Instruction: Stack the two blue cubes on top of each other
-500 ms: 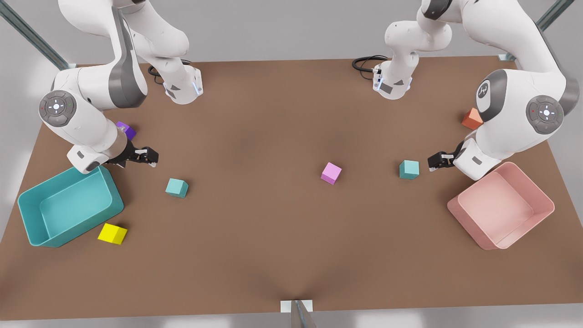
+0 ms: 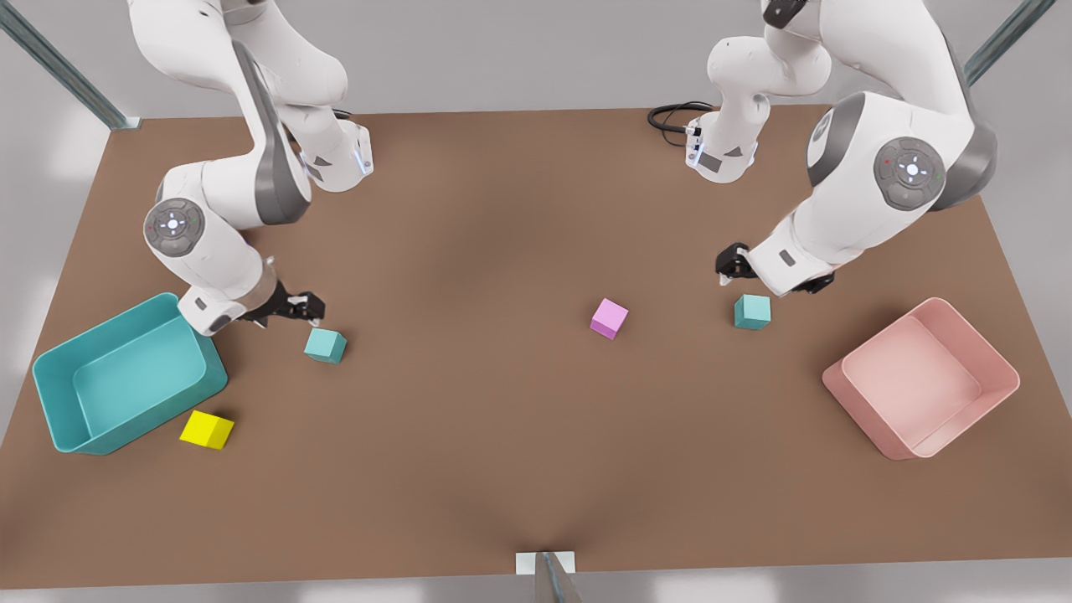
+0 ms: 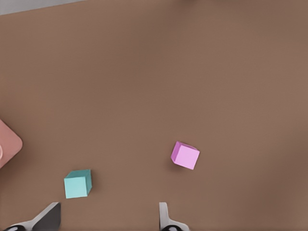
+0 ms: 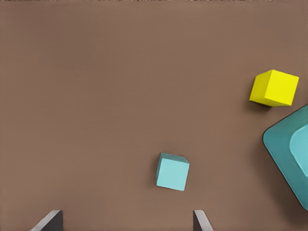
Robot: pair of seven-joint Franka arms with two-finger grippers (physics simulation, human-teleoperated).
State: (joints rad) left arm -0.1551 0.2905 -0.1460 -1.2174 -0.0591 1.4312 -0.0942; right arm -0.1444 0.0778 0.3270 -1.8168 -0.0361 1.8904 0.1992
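Right claw [image 2: 308, 308] spread, empty, teal cube [image 2: 325, 344] just ahead between fingers' line. Left claw [image 2: 733, 264] spread, empty; second teal cube [image 2: 752, 311] offset toward one finger.

Two teal cubes [image 2: 325, 345] [image 2: 752, 311], unstacked, well apart.

Two teal cubes [image 2: 326, 345] [image 2: 752, 311], pink cube [image 2: 609, 318], yellow cube [image 2: 207, 430] — teal bin [image 2: 59, 413], pink bin [image 2: 997, 406], brown table [image 2: 502, 435]
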